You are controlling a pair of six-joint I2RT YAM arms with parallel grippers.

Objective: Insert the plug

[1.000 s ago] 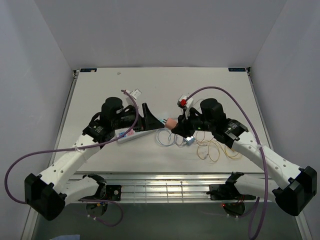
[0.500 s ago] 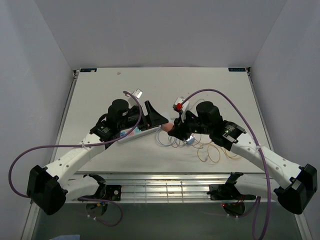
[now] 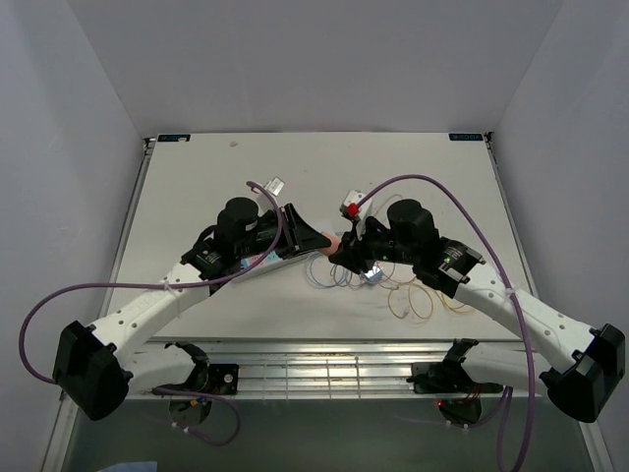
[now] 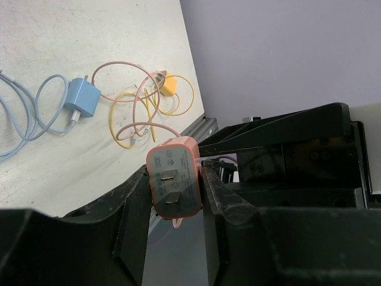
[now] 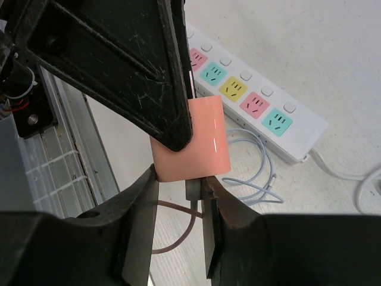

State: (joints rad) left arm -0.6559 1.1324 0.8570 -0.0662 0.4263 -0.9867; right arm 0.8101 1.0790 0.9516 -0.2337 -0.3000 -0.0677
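Observation:
The salmon-pink plug (image 3: 335, 245) hangs above the table between both grippers. In the left wrist view the plug (image 4: 174, 185) shows its two flat prongs, and my left gripper (image 4: 174, 173) is shut on its sides. In the right wrist view my right gripper (image 5: 180, 179) is shut on the lower end of the plug (image 5: 199, 140), where its brown cable leaves. A black left finger (image 5: 137, 59) overlaps the plug's top. The white power strip (image 5: 250, 98) with coloured sockets lies on the table beyond, and it is partly hidden under my left arm in the top view (image 3: 263, 263).
A blue charger (image 4: 81, 98) with a pale blue cable and a yellow charger (image 4: 168, 85) with a looped yellow cable lie on the table under the right arm. The metal rails of the table's front edge (image 3: 324, 369) run well in front of the grippers.
My left gripper has moved right to the plug and closed from wide open onto its sides. The right gripper has kept its hold and shifted a little to the left.

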